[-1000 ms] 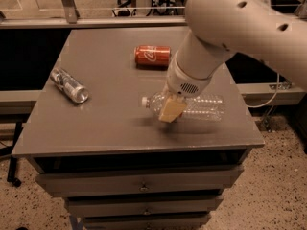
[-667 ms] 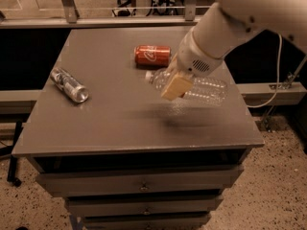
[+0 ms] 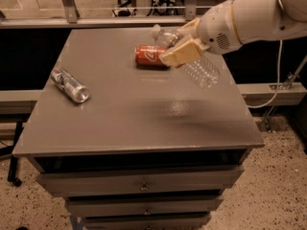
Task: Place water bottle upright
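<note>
Going L to R: far left of the grey counter [image 3: 120, 128] there's a slim silver can [image 3: 70, 85] lying on its side. One end points toward the back-left, the other toward the front, and it's well apart from everything else.

Mid-back of the counter is a red soda can [image 3: 149, 56], also on its side, long axis running left-right.

Right beside it in the view is the tool [image 3: 176, 42], coming in from the upper right on a fat white arm [image 3: 249, 18]. Its tan pads [image 3: 182, 52] are clamped on the water bottle [image 3: 202, 71], roughly around the upper-mid part of the body, so it's a narrow grip w/ the bottle in between.

Bottle is off the counter and not upright. It's tilted, w/ the white cap [image 3: 156, 31] up toward the back-left and the clear ribbed base hanging lower toward the right. The front pad overlaps the red can's right end from this angle, can't tell if they actually touch tbh.

There's a soft dark shadow [image 3: 177, 111] on the counter below the bottle. Under the top are drawers [image 3: 144, 181] w/ small knobs. On the far right a cable [image 3: 279, 71] hangs down past the counter edge, over a speckled floor [image 3: 283, 186].
</note>
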Robot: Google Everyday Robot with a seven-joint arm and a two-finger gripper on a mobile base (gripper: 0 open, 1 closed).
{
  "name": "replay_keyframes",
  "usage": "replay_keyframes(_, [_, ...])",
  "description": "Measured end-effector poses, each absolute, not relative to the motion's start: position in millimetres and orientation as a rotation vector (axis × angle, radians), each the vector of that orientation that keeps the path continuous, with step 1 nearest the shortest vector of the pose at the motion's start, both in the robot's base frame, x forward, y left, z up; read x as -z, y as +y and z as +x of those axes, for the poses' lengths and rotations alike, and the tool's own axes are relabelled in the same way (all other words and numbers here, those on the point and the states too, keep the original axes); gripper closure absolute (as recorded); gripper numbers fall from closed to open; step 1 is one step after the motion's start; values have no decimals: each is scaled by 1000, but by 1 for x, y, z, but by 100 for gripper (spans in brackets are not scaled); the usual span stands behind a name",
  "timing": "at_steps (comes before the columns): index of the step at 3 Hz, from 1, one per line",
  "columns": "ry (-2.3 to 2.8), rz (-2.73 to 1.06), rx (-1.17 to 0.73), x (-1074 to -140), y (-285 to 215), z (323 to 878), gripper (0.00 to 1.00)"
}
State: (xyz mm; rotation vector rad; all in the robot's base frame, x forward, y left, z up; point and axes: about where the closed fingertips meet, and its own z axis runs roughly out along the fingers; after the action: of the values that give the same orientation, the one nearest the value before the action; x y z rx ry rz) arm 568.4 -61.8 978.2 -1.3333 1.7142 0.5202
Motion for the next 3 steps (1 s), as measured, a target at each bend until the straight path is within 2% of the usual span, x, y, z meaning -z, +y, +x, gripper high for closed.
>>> replay_keyframes(3, [1380,-834,-869,-1001,-112,564,100])
